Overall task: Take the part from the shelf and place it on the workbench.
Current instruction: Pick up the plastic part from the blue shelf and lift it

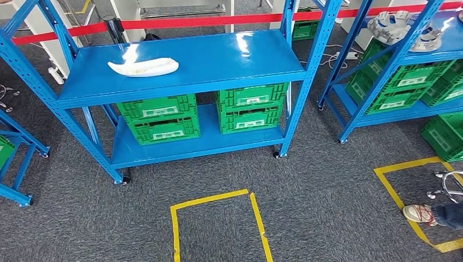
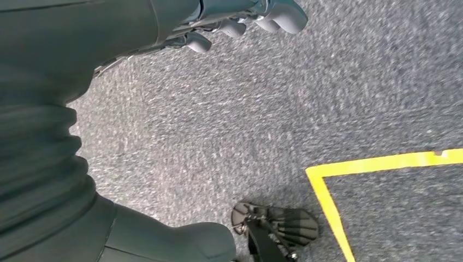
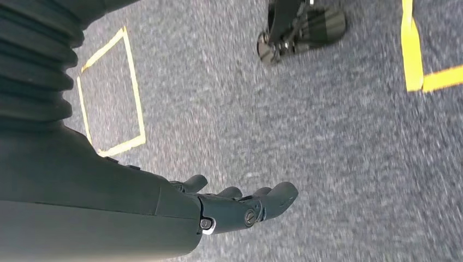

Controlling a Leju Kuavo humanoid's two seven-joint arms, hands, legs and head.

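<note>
Head view, left to right: one white curved part lies flat on the top board of the middle blue shelf, left of centre. Four green crates sit stacked in two pairs on the board below. Two yellow tape squares mark the carpet, one in front and one at the right. Left hand and right hand hang over carpet, fingers apart, holding nothing.

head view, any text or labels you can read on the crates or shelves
No text can be read.
Green crates under the blue shelf: white labels on their fronts, too small and blurred to read.
Green crates on the right rack: white labels, likewise unreadable.
White part: no marking visible.
</note>
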